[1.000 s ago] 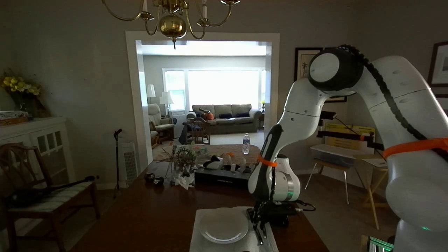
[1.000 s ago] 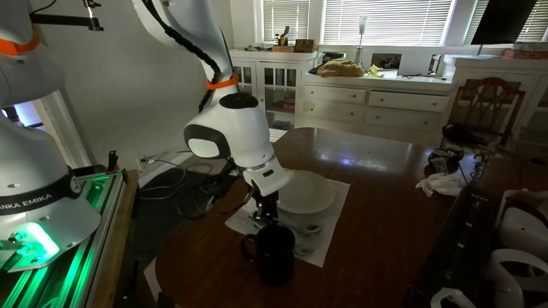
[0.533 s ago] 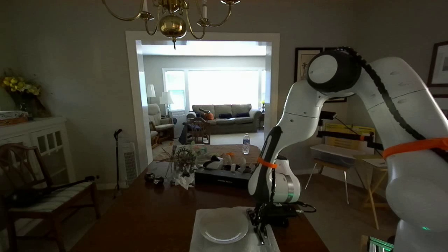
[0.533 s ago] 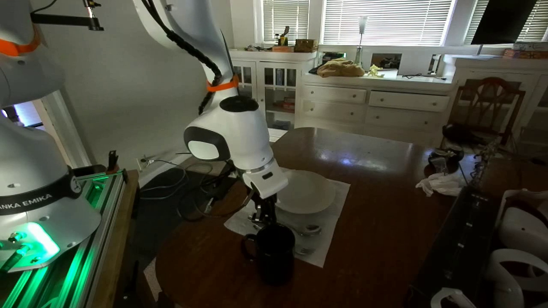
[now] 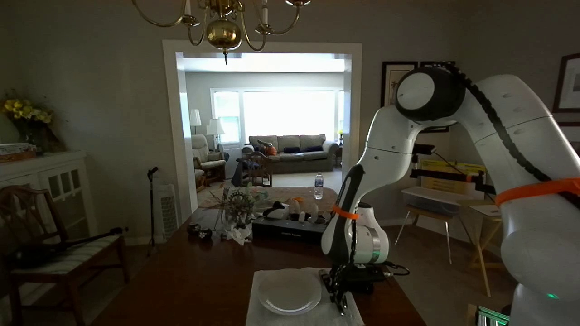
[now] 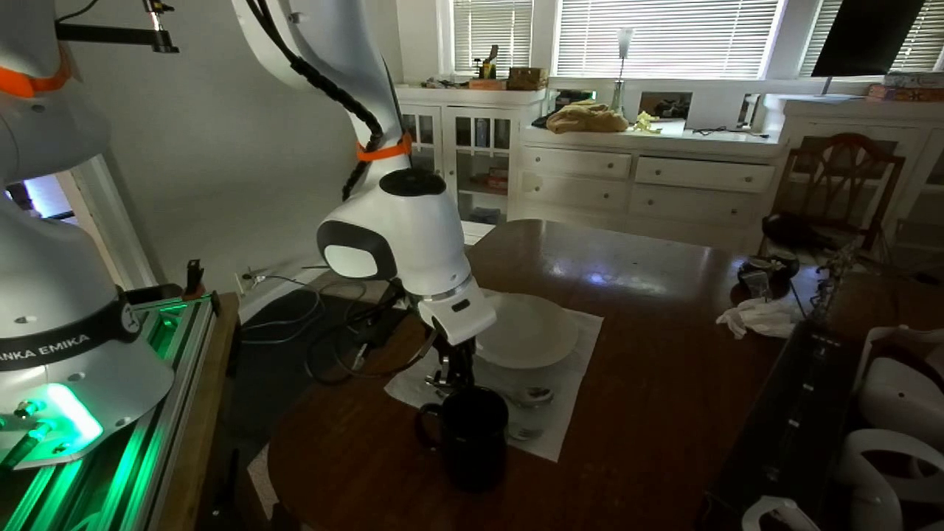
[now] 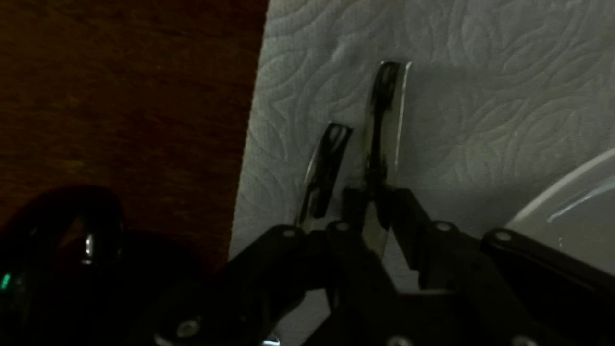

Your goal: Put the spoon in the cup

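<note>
The spoon (image 6: 536, 397) lies on the paper towel between the white plate and the fork. In the wrist view its handle (image 7: 384, 120) is the utensil nearer the plate, with a shadow to its right. My gripper (image 7: 377, 202) points down there, its fingertips close together on either side of the handle. Whether they grip it is too dark to tell. The gripper also shows low beside the plate in both exterior views (image 5: 339, 305) (image 6: 451, 383). The cup, a black mug (image 6: 473, 442), stands upright in front of the gripper. Its handle (image 7: 91, 197) shows at the wrist view's left.
The fork (image 6: 525, 431) lies beside the spoon; its handle (image 7: 326, 168) is left of my fingertips. The white plate (image 5: 290, 292) sits on the paper towel (image 7: 288, 96). A long black box (image 5: 290, 230) and crumpled tissue (image 6: 759, 317) are farther along the table (image 6: 649, 413).
My gripper has moved down slightly toward the paper towel. The paper towel's edge has shifted a little. The mug and plate have not moved.
</note>
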Motion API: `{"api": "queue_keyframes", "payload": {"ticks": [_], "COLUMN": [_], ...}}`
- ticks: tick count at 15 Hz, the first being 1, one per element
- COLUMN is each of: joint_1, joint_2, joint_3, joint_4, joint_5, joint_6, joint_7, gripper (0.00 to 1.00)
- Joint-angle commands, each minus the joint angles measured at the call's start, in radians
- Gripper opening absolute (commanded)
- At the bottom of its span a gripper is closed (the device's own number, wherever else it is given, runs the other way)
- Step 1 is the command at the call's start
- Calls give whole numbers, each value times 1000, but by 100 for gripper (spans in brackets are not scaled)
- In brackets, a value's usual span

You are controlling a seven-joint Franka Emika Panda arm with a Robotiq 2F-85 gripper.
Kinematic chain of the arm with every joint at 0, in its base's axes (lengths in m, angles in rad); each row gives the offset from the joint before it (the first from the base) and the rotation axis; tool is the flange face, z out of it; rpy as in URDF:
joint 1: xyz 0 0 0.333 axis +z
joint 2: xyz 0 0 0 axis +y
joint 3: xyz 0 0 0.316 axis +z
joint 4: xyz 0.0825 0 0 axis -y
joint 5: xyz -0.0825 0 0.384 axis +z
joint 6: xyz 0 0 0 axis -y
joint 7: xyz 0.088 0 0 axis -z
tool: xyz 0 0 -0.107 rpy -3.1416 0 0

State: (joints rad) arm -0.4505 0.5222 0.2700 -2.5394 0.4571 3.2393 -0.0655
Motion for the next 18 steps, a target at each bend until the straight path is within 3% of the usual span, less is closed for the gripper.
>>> {"api": "queue_keyframes", "payload": {"ticks": [1, 4, 9, 14, 17, 18], "joint_1": [28, 38, 115, 137, 185, 216], "joint_2": [25, -21, -150, -278, -387, -424], "joint_3": [-30, -34, -128, -146, -208, -258], "joint_4": [8, -18, -99, -167, -209, -219], "joint_5": [-7, 0, 29, 28, 28, 5], "joint_6": [12, -2, -6, -6, -123, -162], "joint_7": [-7, -1, 28, 32, 69, 89], "gripper": [0, 5, 5, 5, 5, 5]}}
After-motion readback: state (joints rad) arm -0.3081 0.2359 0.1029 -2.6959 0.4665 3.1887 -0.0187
